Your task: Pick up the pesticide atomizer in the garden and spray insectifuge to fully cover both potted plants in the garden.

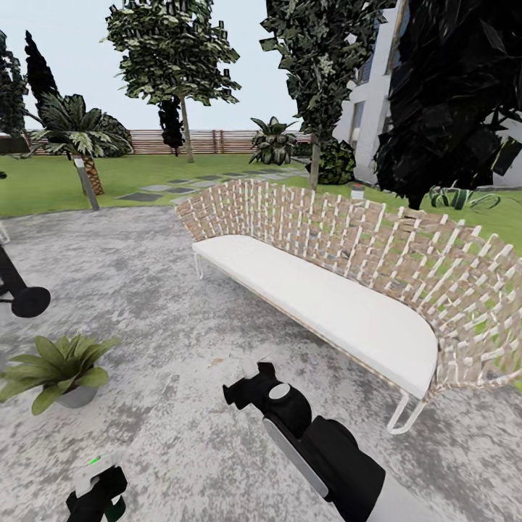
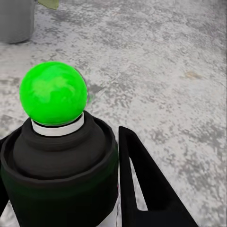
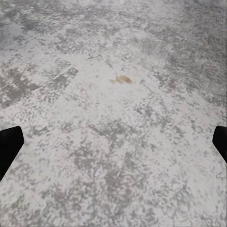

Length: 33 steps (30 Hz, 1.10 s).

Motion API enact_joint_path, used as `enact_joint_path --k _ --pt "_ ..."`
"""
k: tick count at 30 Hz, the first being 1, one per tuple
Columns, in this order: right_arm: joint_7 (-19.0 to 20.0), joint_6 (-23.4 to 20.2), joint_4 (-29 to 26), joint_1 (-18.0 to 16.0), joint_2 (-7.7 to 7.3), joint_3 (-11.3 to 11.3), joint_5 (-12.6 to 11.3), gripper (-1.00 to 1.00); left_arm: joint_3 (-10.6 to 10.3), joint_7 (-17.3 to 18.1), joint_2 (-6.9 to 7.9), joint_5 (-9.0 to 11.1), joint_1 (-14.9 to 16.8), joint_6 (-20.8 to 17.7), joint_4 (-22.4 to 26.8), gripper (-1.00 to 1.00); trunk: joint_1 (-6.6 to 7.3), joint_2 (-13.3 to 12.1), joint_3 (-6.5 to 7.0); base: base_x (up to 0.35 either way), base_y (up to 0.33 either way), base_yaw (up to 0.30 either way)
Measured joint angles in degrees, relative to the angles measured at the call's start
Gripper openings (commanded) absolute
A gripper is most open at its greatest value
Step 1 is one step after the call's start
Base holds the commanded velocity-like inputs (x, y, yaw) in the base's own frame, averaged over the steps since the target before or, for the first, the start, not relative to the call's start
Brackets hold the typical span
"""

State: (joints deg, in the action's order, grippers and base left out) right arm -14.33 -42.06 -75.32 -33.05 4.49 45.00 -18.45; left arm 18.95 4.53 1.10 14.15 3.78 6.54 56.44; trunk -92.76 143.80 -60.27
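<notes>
My left gripper [image 1: 93, 493] is low at the front left, shut on the pesticide atomizer [image 1: 94, 467]. In the left wrist view the atomizer [image 2: 56, 156] is a dark bottle with a black neck and a bright green spray head [image 2: 53, 93], with a black finger [image 2: 142, 179] beside it. One potted plant [image 1: 61, 366], with broad green leaves in a grey pot, stands on the patio just ahead of that gripper. Its pot [image 2: 16, 21] also appears in the left wrist view. My right gripper [image 1: 246, 384] hangs open over bare stone [image 3: 113, 142], holding nothing.
A wicker sofa [image 1: 406, 268] with a white cushion runs across the right half of the grey stone patio [image 1: 130, 261]. A black wheeled object [image 1: 25, 297] sits at the left edge. Lawn, trees, a brown fence [image 1: 210, 141] and a house lie beyond.
</notes>
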Motion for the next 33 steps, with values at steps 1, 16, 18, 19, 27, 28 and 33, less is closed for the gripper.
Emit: enact_joint_path --k 1,16,18,19,27,28,33 --pt "0.00 0.02 0.00 0.00 0.00 0.00 0.00 1.00 0.01 0.00 0.01 0.01 0.00 -0.01 -0.02 -1.00 0.00 0.00 0.00 0.282 0.201 0.269" --pt "0.09 0.64 0.17 0.00 -0.01 0.00 0.00 1.00 -0.31 0.12 -0.05 -0.59 0.00 -0.12 -0.21 -1.00 0.00 0.00 0.00 0.282 0.220 0.142" --pt "0.09 0.66 0.17 0.00 -0.01 0.01 0.00 1.00 -0.32 0.16 -0.05 -0.59 0.00 -0.12 -0.37 -1.00 0.00 0.00 0.00 0.291 0.148 0.001" --pt "0.09 0.66 0.18 0.00 -0.01 0.01 0.00 1.00 -0.32 0.17 -0.05 -0.59 0.00 -0.12 -0.40 -1.00 0.00 0.00 0.00 0.293 0.136 0.000" --pt "0.09 0.66 0.18 0.00 -0.01 0.00 0.00 1.00 -0.32 0.17 -0.05 -0.68 0.00 -0.05 -0.60 -1.00 0.00 0.00 0.00 0.294 0.128 0.000" --pt "0.09 0.66 0.18 0.00 -0.01 0.01 0.00 1.00 -0.32 0.17 -0.05 -0.68 0.00 0.03 -0.63 -1.00 0.00 0.00 0.00 0.295 0.149 0.000" --pt "0.09 0.66 0.18 0.00 -0.01 0.00 0.00 1.00 -0.38 0.17 -0.05 -0.68 0.00 0.05 -0.62 -1.00 0.00 0.00 0.00 0.295 0.165 0.000"
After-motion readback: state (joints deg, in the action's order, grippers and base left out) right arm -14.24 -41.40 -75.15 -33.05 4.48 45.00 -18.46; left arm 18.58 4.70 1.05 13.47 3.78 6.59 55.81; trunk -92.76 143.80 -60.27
